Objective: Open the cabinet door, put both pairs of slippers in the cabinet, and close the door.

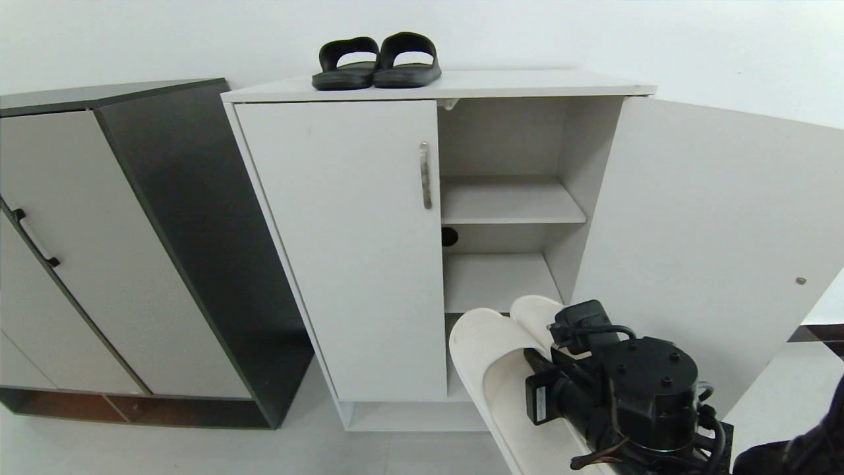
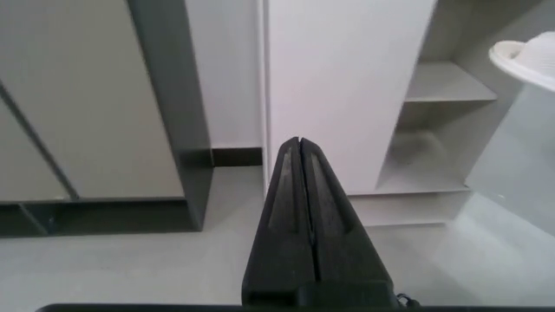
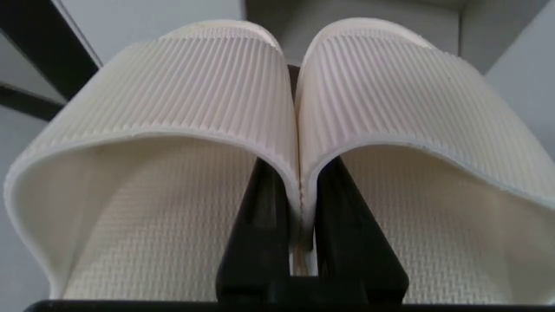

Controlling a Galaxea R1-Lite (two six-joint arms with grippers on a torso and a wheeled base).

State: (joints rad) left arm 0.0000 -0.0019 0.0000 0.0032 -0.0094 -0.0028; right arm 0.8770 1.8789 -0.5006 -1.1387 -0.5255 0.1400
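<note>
White slippers are pinched by the right gripper; the left gripper is clenched empty. Dislodgement may be caused by shelf contact.

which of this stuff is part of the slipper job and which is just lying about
Part of the job:
white slippers, gripped in the right gripper
open cabinet door

Just there:
black slippers, on top of the white cabinet
grey cabinet, left of the white one
</note>
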